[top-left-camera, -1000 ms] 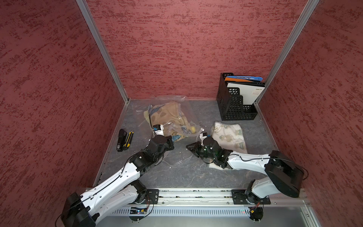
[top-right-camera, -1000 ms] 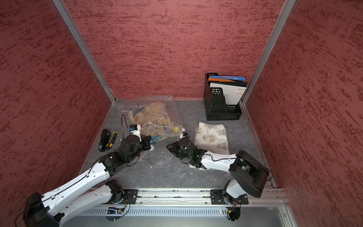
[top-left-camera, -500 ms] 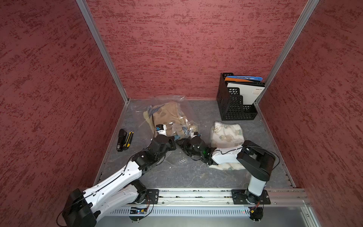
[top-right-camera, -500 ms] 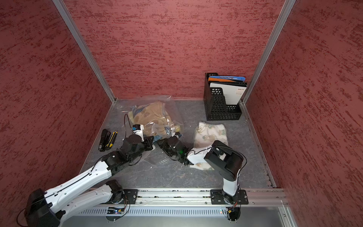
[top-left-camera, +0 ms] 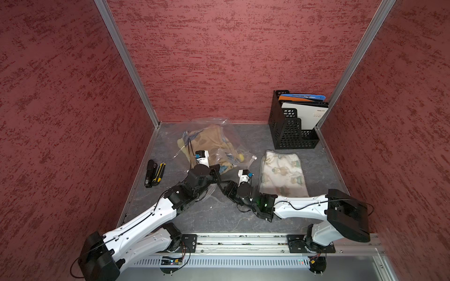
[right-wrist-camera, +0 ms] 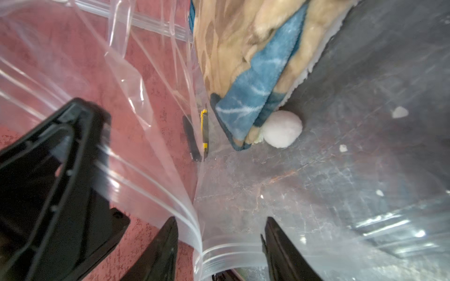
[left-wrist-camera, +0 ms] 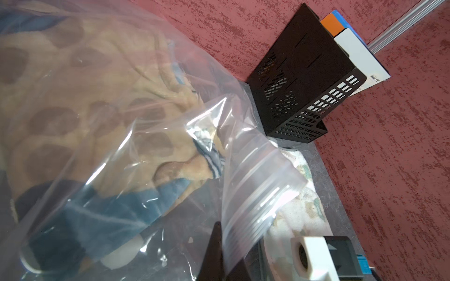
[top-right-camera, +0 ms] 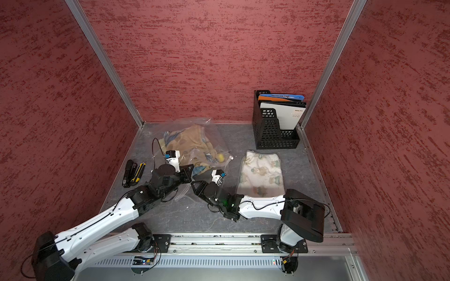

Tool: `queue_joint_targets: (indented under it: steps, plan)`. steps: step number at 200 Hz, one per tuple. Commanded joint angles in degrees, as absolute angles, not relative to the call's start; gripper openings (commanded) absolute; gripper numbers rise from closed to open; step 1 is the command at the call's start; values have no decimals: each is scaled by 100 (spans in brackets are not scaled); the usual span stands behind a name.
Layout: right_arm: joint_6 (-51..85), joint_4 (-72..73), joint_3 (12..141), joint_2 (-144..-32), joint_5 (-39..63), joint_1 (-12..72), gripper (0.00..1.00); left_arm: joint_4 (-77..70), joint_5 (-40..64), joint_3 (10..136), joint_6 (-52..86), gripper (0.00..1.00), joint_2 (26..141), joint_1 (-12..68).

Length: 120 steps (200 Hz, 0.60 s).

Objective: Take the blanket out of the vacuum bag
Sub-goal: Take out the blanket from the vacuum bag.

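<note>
1. Position: the vacuum bag (top-left-camera: 232, 132) lies on the table (top-left-camera: 219, 219) toward the back left, mouth facing the arms; the blanket (top-left-camera: 209, 138) is bunched inside it
2. Jaws: the left gripper (left-wrist-camera: 233, 239) is clamped on the bag's zip strip (left-wrist-camera: 255, 189); the right gripper (right-wrist-camera: 220, 219) stands at the mouth with jaws parted, the strip's edge between them, nothing gripped
3. Handling (judged): the film is light, thin and slippery, stiffest along the zip strip, so that is where to pin it; the blanket is soft, limp and bulky, likely to drag on the film; its blue-edged corner (right-wrist-camera: 246, 104), nearest the mouth, offers the best hold
4. Change: a second earlier the right gripper sat farther from the left one; it now lies close beside it at the mouth; left arm and bag are barely altered
</note>
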<state>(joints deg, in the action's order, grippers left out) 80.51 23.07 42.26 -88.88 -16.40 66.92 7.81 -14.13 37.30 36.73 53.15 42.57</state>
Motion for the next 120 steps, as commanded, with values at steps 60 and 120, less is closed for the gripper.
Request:
queue_joint_targets:
  steps: [60,120]
  plan:
    - [8199,3449,4720,-10300,-1499,5991,60,596,-1433,3876,3530,0,5147,4307]
    - [8059,3404,5148,-10680,-1466,5872,64,604,-1442,3845,3463,0,5175,4308]
